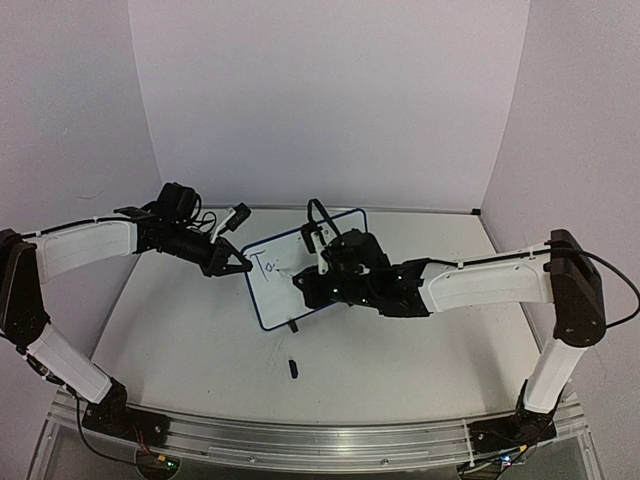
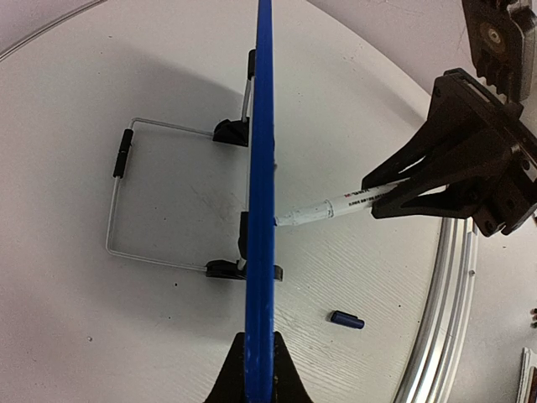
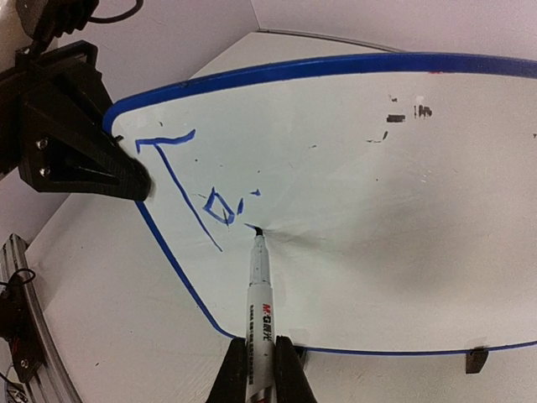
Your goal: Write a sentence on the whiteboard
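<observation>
The whiteboard [image 1: 275, 295] [image 3: 377, 210] stands tilted on its wire stand [image 2: 112, 210] at mid-table. In the left wrist view it shows edge-on as a blue rim [image 2: 263, 168]. My left gripper [image 1: 240, 267] [image 2: 258, 346] is shut on the board's left edge. My right gripper [image 1: 310, 285] [image 3: 260, 351] is shut on a white marker [image 3: 258, 294] [image 2: 336, 206], whose tip touches the board's face. Of the sentence [image 3: 180, 176], blue strokes show: a "T", a small "o" and short dashes right beside the tip.
The marker's dark cap [image 1: 293, 368] [image 2: 346, 320] lies on the table in front of the board. Black clip feet [image 2: 228, 131] hold the board's lower edge. An aluminium rail [image 1: 330, 440] runs along the near table edge. Walls close in the back and sides.
</observation>
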### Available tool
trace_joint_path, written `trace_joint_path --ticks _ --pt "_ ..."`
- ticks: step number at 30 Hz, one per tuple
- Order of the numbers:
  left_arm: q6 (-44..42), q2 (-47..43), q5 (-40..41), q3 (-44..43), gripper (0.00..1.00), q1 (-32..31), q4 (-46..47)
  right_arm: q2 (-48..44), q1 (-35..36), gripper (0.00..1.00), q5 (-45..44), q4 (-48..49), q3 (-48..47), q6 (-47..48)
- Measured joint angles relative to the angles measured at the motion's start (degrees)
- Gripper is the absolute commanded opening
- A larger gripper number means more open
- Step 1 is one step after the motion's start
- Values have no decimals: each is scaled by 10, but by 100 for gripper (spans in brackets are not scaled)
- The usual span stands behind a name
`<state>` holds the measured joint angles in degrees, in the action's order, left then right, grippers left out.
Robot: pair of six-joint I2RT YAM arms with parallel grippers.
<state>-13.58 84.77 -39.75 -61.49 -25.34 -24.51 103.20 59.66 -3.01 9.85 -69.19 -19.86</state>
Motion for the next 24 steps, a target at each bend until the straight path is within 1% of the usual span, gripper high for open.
trace_joint_path --ticks 10,24 --pt "1 0 0 0 0 0 0 0 1 0 -14 -12 -7 10" --pt "2 0 0 0 0 0 0 0 1 0 -21 -20 -43 37"
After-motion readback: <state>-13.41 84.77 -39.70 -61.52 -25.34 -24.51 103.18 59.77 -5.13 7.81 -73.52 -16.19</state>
